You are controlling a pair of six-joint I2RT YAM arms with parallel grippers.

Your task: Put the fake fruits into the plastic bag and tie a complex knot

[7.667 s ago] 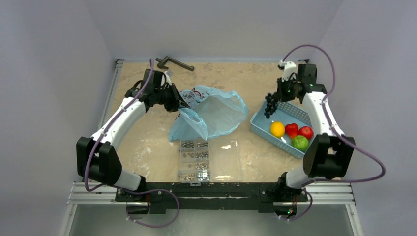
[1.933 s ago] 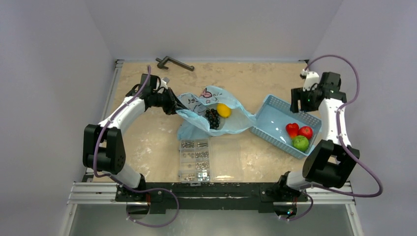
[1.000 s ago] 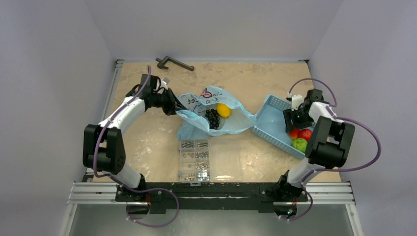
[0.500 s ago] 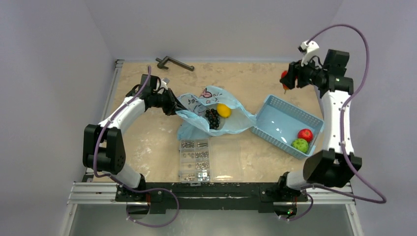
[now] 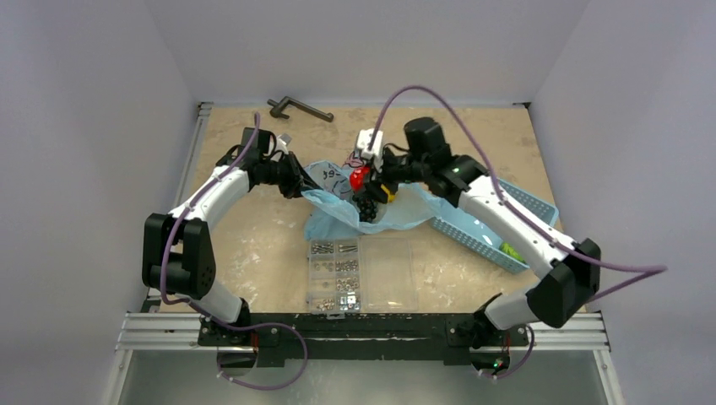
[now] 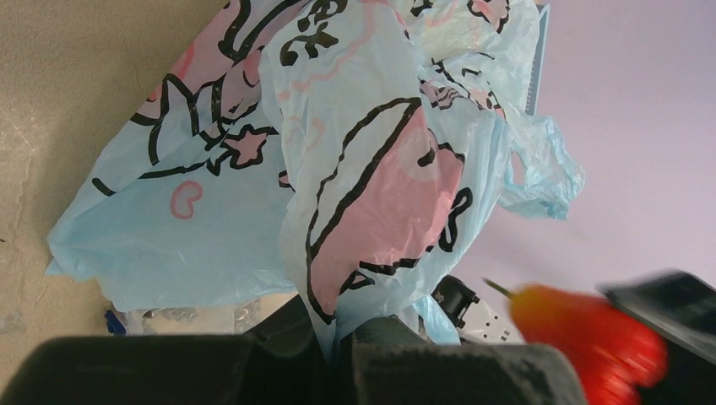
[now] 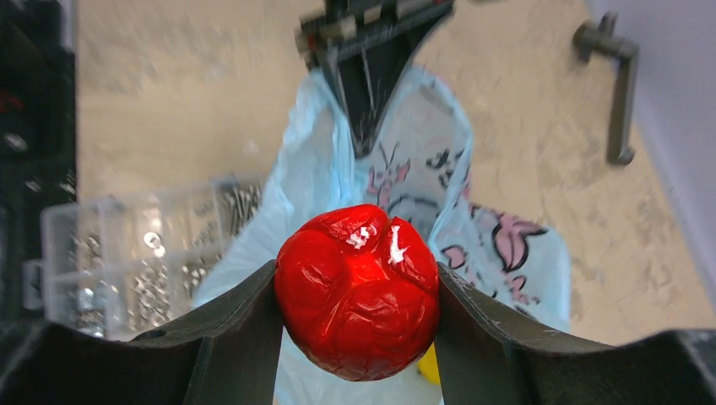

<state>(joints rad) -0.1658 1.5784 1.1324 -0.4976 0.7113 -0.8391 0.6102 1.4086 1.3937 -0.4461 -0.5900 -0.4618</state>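
The light-blue plastic bag [image 5: 397, 211] lies open mid-table, its printed rim [image 6: 380, 194] pinched in my shut left gripper [image 5: 297, 181]. My right gripper [image 5: 365, 179] hangs just above the bag's mouth, shut on a shiny red fruit [image 7: 359, 291] that fills the gap between its fingers. The same red fruit [image 6: 591, 346] shows blurred at the lower right of the left wrist view. Inside the bag lie the dark grape bunch [image 5: 366, 207] and the yellow lemon [image 5: 387, 194], mostly under the right gripper. A green fruit [image 5: 509, 250] peeks out in the blue basket.
The blue slotted basket [image 5: 528, 202] sits right of the bag, largely under my right arm. A clear compartment box of screws [image 5: 338, 274] lies just in front of the bag. A dark metal handle [image 5: 300, 107] rests at the back edge.
My right arm has swung from the back right corner leftward to above the bag's mouth, carrying the red fruit. The left arm and the bag have stayed put.
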